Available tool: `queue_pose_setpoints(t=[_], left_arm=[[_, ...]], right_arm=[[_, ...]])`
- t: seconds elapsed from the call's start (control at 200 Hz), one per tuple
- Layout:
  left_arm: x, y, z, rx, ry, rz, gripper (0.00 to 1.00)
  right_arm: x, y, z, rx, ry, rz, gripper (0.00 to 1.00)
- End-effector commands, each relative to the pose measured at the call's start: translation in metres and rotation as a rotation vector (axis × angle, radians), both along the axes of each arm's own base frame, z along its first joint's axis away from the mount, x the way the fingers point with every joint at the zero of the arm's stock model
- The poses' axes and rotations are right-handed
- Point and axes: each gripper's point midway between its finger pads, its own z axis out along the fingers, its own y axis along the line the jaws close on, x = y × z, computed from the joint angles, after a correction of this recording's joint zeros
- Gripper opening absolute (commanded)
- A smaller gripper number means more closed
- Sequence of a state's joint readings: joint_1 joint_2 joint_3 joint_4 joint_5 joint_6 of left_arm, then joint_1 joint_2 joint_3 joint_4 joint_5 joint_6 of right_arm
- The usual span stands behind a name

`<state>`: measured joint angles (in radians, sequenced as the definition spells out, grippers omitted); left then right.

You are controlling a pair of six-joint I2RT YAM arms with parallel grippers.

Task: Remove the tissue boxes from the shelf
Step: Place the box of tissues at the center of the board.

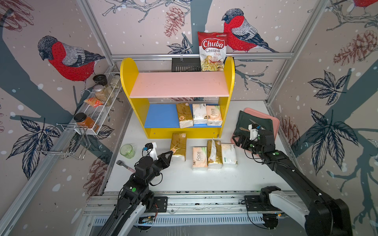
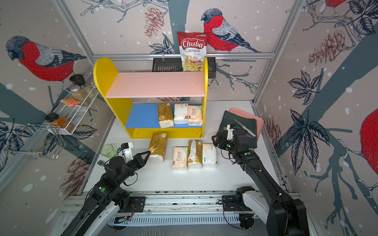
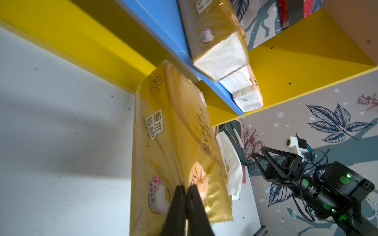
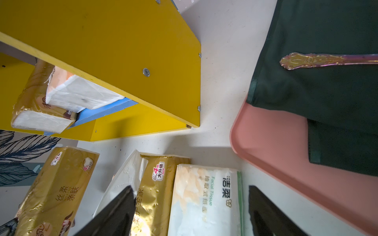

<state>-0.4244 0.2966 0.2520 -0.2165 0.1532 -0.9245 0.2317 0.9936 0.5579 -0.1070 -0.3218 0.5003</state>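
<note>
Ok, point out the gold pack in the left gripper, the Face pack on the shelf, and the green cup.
Pinched gold pack (image 1: 179,143): a top view, foil top face.
Shelved Face pack (image 1: 214,114): a top view, printed top face.
Green cup (image 1: 127,151): a top view, its open mouth.

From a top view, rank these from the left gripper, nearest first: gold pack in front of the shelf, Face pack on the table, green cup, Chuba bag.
From the left gripper:
1. gold pack, pinched in its jaws.
2. Face pack, on its right.
3. green cup, on its left.
4. Chuba bag, far back behind the shelf.
</note>
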Motion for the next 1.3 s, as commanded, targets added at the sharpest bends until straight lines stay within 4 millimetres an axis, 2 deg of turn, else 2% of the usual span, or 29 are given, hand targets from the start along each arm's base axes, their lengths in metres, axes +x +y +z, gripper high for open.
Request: queue_pose_setpoints(t=[0.0, 0.205, 0.49, 0.525, 0.575, 0.615, 0.68, 0.77, 0.855, 0.98, 1.07, 1.221, 1.296], left_arm=[[0.0, -0.007, -0.006, -0.067, 0.011, -0.004, 0.0], [-0.008, -0.027, -0.045, -0.113, 0.054, -0.039, 0.0], [-0.011, -0.034, -0.061, -0.087, 0.091, -0.056, 0.0], [-0.011, -0.034, -0.061, -0.082, 0.093, -0.055, 0.1], [-0.011, -0.032, -0.061, -0.071, 0.094, -0.05, 0.31], [-0.01, -0.03, -0.058, -0.059, 0.092, -0.041, 0.42], [-0.008, -0.026, -0.05, -0.039, 0.081, -0.021, 0.51], [-0.005, -0.018, -0.04, 0.004, 0.073, 0.02, 0.58], [-0.001, -0.011, -0.028, 0.03, 0.058, 0.056, 0.61], [0.013, -0.005, 0.003, 0.073, -0.01, 0.106, 0.64], [0.032, -0.009, 0.031, 0.135, -0.055, 0.113, 0.68], [0.08, -0.026, 0.072, 0.111, -0.107, 0.034, 0.68], [0.103, -0.029, 0.088, 0.137, -0.141, 0.043, 0.68]], right_arm=[[0.003, 0.002, 0.004, 0.011, -0.021, 0.004, 0.87], [0.006, 0.006, 0.001, 0.018, -0.013, 0.012, 0.87], [0.008, 0.007, 0.001, 0.01, -0.016, 0.018, 0.87], [0.008, 0.008, 0.002, 0.013, -0.016, 0.02, 0.87], [0.008, 0.008, 0.002, 0.014, -0.017, 0.019, 0.87], [0.008, 0.008, 0.003, 0.012, -0.02, 0.019, 0.87], [0.008, 0.008, 0.004, 0.01, -0.024, 0.019, 0.87], [0.009, 0.008, 0.005, 0.007, -0.027, 0.021, 0.87], [0.009, 0.008, 0.007, 0.007, -0.032, 0.022, 0.87], [0.01, 0.008, 0.009, 0.009, -0.035, 0.023, 0.87], [0.01, 0.009, 0.01, 0.013, -0.035, 0.025, 0.88], [0.008, 0.008, 0.012, 0.013, -0.037, 0.026, 0.87], [0.007, 0.007, 0.013, 0.008, -0.041, 0.024, 0.87]])
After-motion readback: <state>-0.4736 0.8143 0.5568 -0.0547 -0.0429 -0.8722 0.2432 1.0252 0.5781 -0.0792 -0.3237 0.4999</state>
